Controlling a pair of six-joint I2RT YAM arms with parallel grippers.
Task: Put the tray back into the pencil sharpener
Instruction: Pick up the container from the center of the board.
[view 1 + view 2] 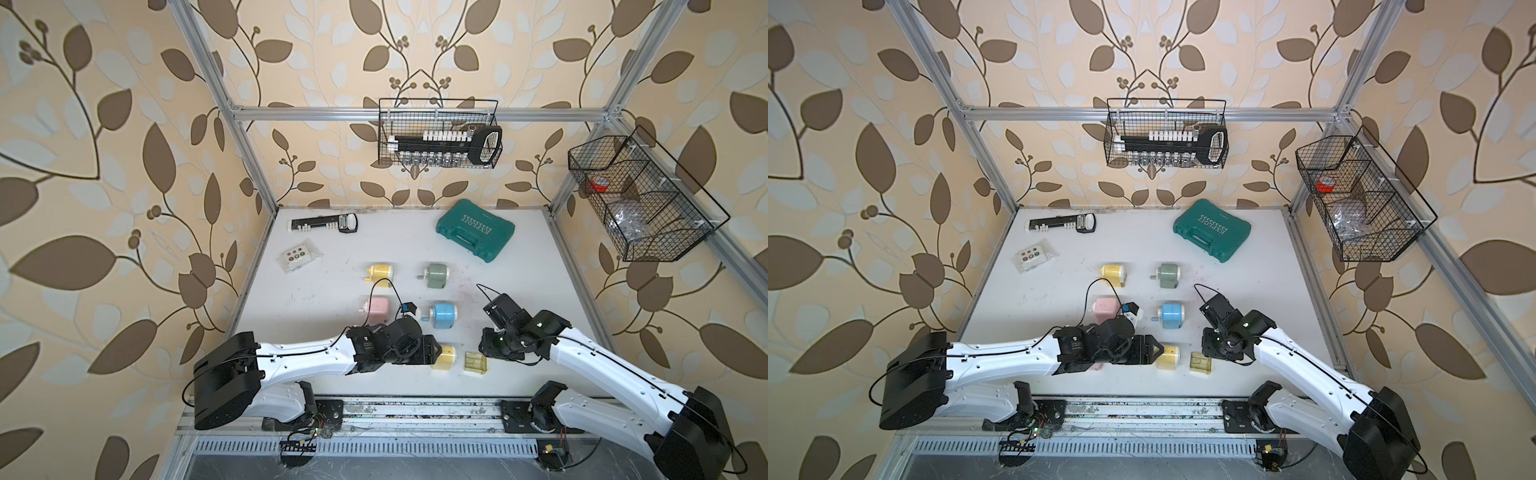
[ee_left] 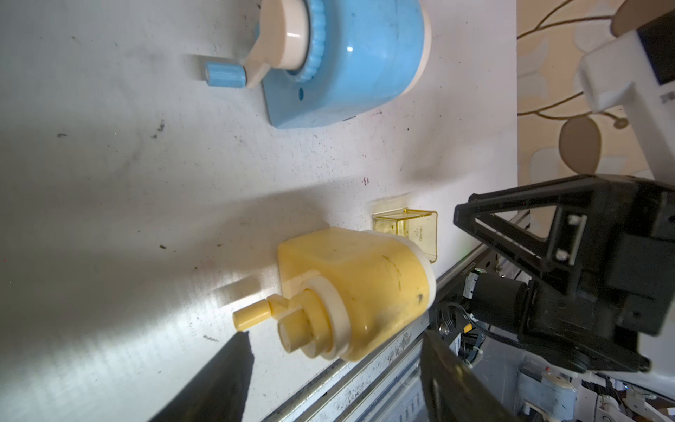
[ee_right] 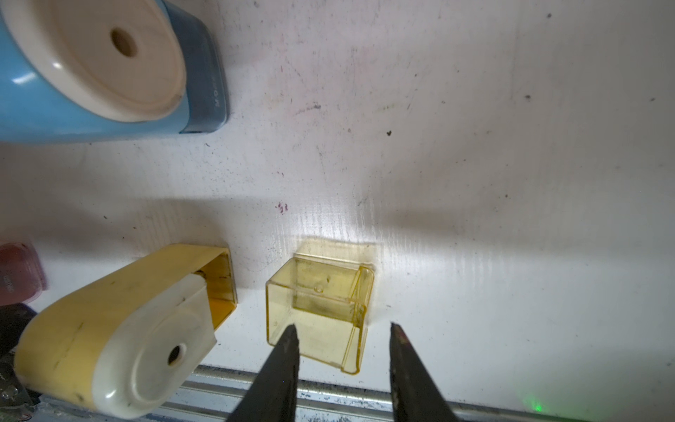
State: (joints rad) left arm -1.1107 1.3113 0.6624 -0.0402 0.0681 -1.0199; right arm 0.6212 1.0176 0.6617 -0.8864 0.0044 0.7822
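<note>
Green tool case (image 1: 475,230) reads "EXPLOIT"; left claw (image 2: 336,339) straddles the yellow pencil sharpener (image 2: 350,277), grip unclear; right claw (image 3: 342,327) hangs spread over the amber tray (image 3: 359,292) just beside it.

a robot lab booth: aluminium frame (image 1: 415,111), wallpapered walls (image 1: 104,166) (leaf print), wire baskets (image 1: 388,120).

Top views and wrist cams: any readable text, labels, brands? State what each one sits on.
"EXPLOIT": on the lid of the green tool case, upside down in both top views, next to a row of chevrons.
Embossed mark on the yellow tray: too small to read.
Lettering on the blue sharpener's dark tray: blurred, unreadable.
Lettering on the pink tray: blurred, unreadable.
Nothing else legible.
</note>
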